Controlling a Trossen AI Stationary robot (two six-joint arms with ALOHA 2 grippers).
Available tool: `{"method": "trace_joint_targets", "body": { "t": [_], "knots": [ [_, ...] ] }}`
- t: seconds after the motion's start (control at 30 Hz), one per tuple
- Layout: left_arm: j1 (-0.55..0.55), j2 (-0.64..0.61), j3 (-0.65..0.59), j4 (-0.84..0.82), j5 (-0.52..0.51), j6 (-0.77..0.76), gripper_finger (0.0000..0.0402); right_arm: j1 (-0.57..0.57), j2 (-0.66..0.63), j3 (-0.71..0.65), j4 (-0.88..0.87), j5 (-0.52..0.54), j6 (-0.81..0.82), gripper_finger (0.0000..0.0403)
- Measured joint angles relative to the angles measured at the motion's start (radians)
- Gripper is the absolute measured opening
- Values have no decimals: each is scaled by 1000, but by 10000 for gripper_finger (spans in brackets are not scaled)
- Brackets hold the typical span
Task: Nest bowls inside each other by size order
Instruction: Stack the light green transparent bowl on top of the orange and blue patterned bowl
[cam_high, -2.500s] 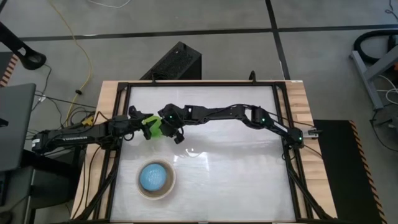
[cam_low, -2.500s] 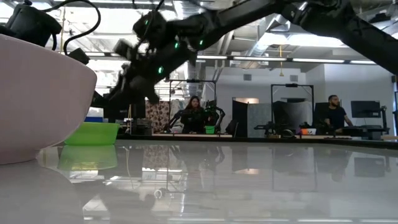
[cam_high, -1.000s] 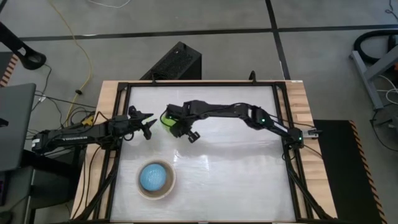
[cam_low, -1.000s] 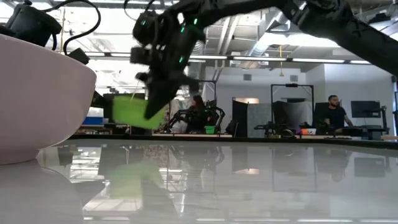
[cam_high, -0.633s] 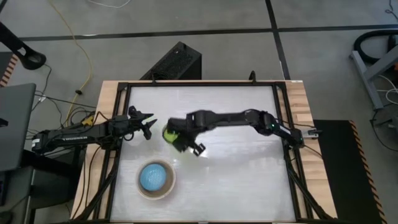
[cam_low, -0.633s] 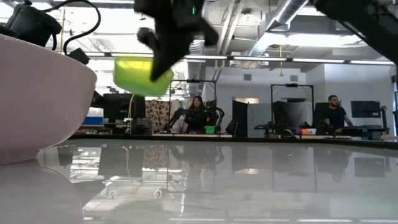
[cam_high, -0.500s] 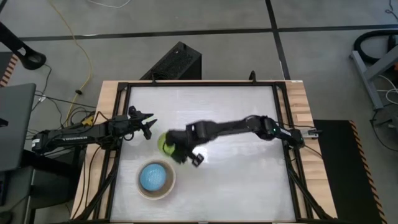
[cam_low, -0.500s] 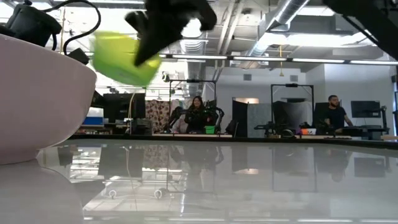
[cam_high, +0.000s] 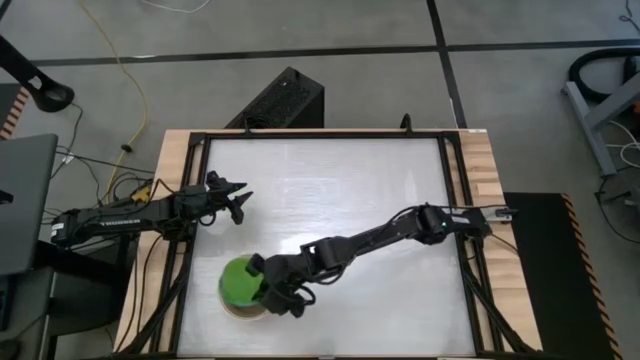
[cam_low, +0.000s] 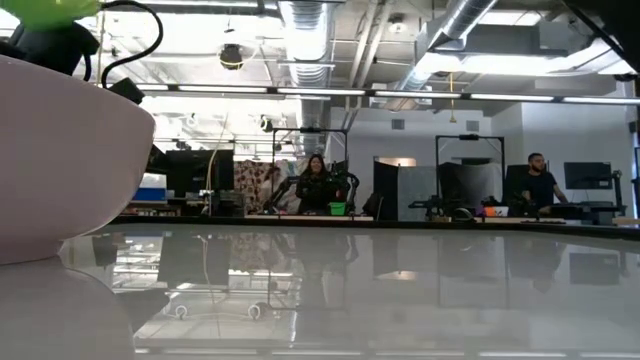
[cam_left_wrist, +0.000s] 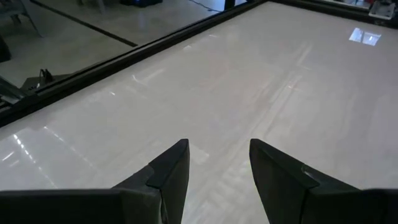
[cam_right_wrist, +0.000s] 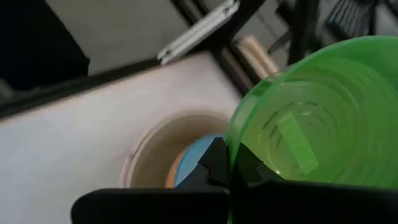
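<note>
The right arm reaches from the right edge of the table (cam_high: 380, 170) across to its near-left corner, where the right pincer (cam_high: 272, 290) pinches the rim of the green bowl (cam_high: 239, 280). In the high view the green bowl sits directly over the stack of bowls in that corner and hides most of it; only a thin pale rim of the stack shows around the green. The right wrist view shows the green bowl (cam_right_wrist: 317, 118) gripped at its rim between two dark fingers (cam_right_wrist: 217, 163), its open side facing the camera, with the blue bowl (cam_right_wrist: 196, 158) beneath it, nested inside a beige bowl (cam_right_wrist: 152, 146). Whether the green bowl touches the blue one cannot be told.

In the low view, the pale outer bowl (cam_low: 65, 165) fills the left side of the picture, standing on the glossy table, and a sliver of green (cam_low: 45, 10) shows above it at the top edge.

The left arm lies along the left edge of the table, and the left pincer (cam_high: 236, 201) points inward over the bare top. In the left wrist view its two fingers (cam_left_wrist: 168, 177) are spread apart with nothing between them.

In the room behind the table, two people (cam_low: 315, 180) sit at desks.
</note>
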Motion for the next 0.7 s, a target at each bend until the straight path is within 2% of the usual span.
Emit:
{"method": "trace_joint_targets", "body": {
  "t": [0.23,0.7],
  "knots": [
    [0,0,0,0,4,-9,158,-31,76,-2,67,-8,32,1],
    [0,0,0,0,3,10,158,-39,103,-3,31,-72,89,1]
  ]
}}
